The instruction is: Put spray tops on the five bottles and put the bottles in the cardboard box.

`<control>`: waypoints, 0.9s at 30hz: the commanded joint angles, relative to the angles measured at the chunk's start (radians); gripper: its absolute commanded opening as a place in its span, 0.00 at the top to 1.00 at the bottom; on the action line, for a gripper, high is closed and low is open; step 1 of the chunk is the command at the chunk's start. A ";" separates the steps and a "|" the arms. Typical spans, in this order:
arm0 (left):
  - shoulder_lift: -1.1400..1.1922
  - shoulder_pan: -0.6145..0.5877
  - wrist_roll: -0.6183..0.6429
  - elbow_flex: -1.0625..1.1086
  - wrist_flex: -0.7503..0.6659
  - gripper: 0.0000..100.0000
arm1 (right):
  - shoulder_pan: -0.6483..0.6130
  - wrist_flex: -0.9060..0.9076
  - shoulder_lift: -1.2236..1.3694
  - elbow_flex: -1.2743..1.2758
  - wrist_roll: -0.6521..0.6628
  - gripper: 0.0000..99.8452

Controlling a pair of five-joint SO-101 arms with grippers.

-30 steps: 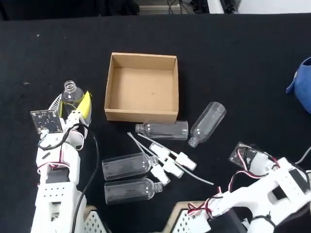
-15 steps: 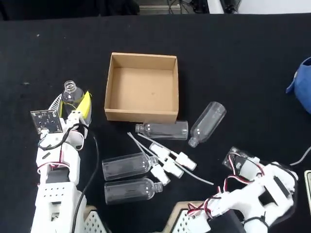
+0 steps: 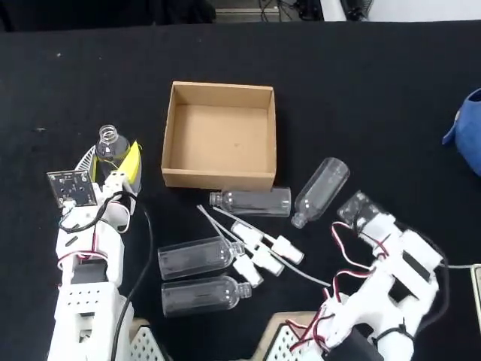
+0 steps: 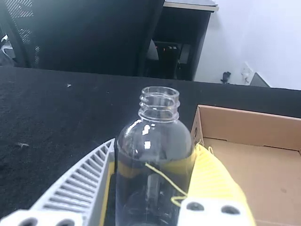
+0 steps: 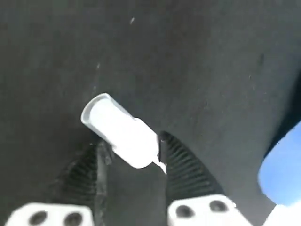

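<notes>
- Black table cloth (image 3: 376, 90): cardboard box (image 3: 219, 135) open-topped, we note its bare floor.
- Left gripper (image 4: 154, 155) clenched round an upright bottle (image 4: 157, 117), neck uncapped, just beside the box.
- Right gripper (image 5: 131, 140) grasping a white spray top (image 5: 117, 127) above the cloth.
- Four loose bottles (image 3: 252, 201) lying on their sides near the box, loose spray tops (image 3: 267, 248) among them.

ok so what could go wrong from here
The spray top sits askew in the right gripper, so it could slip or meet the neck crooked. The bottle in the left gripper has a narrow open mouth, so a small misalignment might miss it. The loose bottles lying between the arms could get knocked and roll.
</notes>
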 commanded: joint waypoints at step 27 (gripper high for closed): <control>-0.008 -0.013 0.008 0.024 -0.020 0.97 | -0.141 0.888 0.054 -0.633 -0.773 0.97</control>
